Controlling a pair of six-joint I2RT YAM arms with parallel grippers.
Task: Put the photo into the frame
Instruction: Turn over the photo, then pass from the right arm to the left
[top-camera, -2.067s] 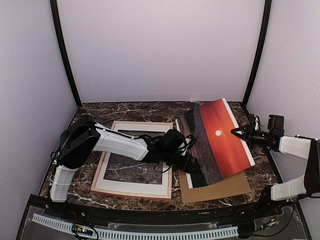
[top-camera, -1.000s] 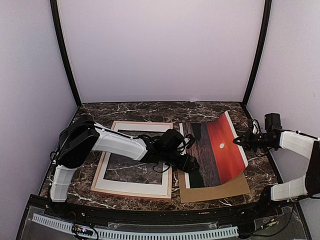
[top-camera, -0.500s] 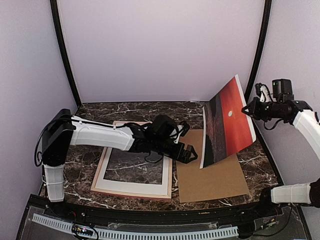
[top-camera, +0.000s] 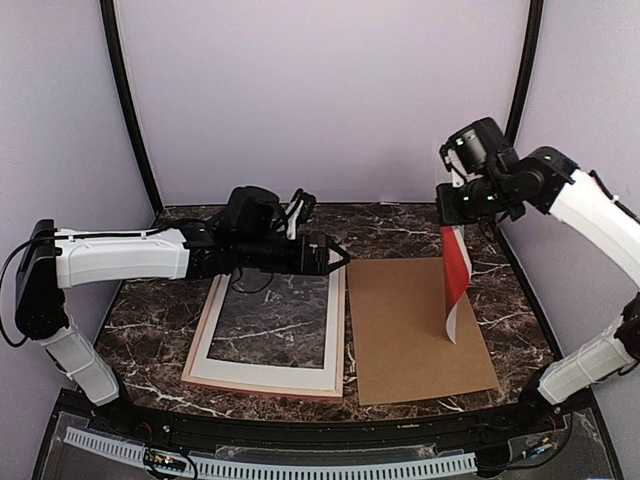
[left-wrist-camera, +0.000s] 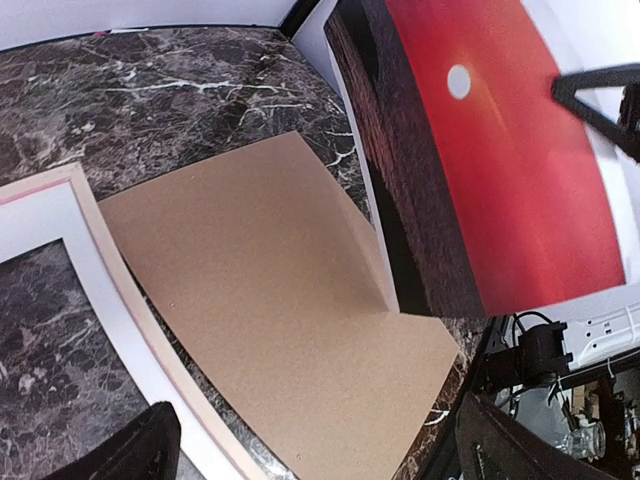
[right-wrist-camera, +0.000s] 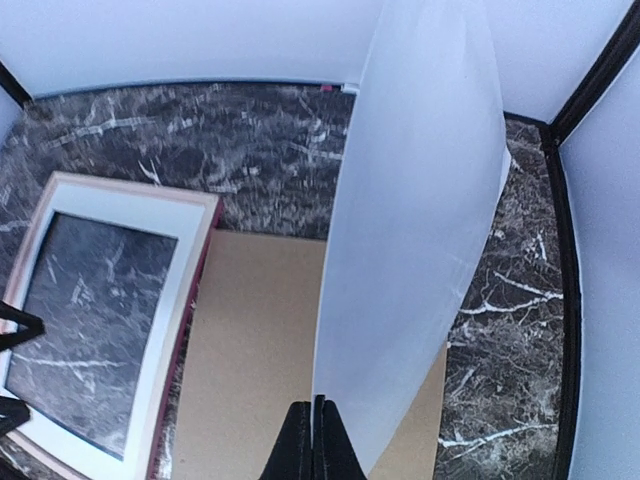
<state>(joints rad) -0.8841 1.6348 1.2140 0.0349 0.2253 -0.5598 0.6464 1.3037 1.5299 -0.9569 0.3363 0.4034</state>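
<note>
The photo (top-camera: 455, 280) hangs upright from my right gripper (top-camera: 458, 212), edge-on to the top camera, with its lower corner just above the brown backing board (top-camera: 415, 325). The right wrist view shows its plain white back (right-wrist-camera: 420, 200) with my right gripper (right-wrist-camera: 314, 432) shut on its near edge. The left wrist view shows its red sunset face (left-wrist-camera: 480, 170). The frame (top-camera: 268, 378) lies flat on the table at the left, pale side up with a pink-red edge (right-wrist-camera: 183, 300). My left gripper (top-camera: 332, 256) is open and empty above the frame's far right corner (left-wrist-camera: 320, 462).
The brown backing board (left-wrist-camera: 270, 300) lies flat right of the frame, almost touching it (right-wrist-camera: 250, 350). The dark marble table (top-camera: 400, 222) is walled in by pale panels with black corner posts (top-camera: 130, 110).
My right gripper has lifted the photo off the board and swung it from tilted to hanging upright. My left arm has pulled back left and risen above the frame.
</note>
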